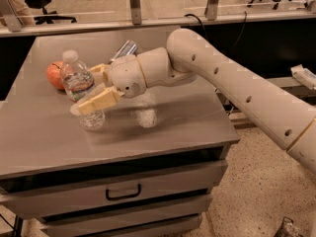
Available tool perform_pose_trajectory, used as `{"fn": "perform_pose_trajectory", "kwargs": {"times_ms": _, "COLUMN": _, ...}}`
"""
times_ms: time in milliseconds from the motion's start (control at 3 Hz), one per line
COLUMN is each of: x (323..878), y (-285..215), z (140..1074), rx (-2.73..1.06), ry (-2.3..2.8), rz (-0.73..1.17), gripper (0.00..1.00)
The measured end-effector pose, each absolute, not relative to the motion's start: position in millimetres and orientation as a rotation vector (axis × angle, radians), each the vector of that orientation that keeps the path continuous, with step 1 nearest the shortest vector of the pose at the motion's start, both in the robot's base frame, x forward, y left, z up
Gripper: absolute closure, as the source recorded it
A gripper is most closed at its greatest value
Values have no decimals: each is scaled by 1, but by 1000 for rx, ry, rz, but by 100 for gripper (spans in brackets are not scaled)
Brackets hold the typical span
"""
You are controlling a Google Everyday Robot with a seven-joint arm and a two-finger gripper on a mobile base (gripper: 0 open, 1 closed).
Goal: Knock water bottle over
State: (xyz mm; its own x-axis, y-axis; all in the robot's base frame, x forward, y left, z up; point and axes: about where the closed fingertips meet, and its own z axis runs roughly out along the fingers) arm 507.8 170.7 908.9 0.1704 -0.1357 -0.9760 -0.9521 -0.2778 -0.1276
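Observation:
The water bottle, clear ribbed plastic with a white cap and a label band, stands at the left of the grey metal table, leaning with its cap towards the left. My gripper is open and straddles the bottle at mid height. One tan finger crosses in front of the bottle's lower half. The other finger is behind it, on its right. The white arm reaches in from the right.
A red-orange apple sits just left of the bottle, touching or nearly touching it. A silver metal can lies behind my wrist. The table has drawers below. The table's left edge is close to the apple. Office chairs stand behind a railing.

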Motion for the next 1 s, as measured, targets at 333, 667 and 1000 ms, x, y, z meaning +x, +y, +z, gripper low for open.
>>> {"fn": "perform_pose_trajectory", "kwargs": {"times_ms": 333, "x": 506, "y": 166, "z": 911, "rx": -1598, "ry": 1129, "rz": 1186, "gripper": 64}}
{"fn": "perform_pose_trajectory", "kwargs": {"times_ms": 667, "x": 503, "y": 156, "z": 917, "rx": -1596, "ry": 1202, "rz": 1147, "gripper": 88}}
{"fn": "perform_pose_trajectory", "kwargs": {"times_ms": 1000, "x": 502, "y": 141, "z": 926, "rx": -1651, "ry": 1312, "rz": 1051, "gripper": 100}}
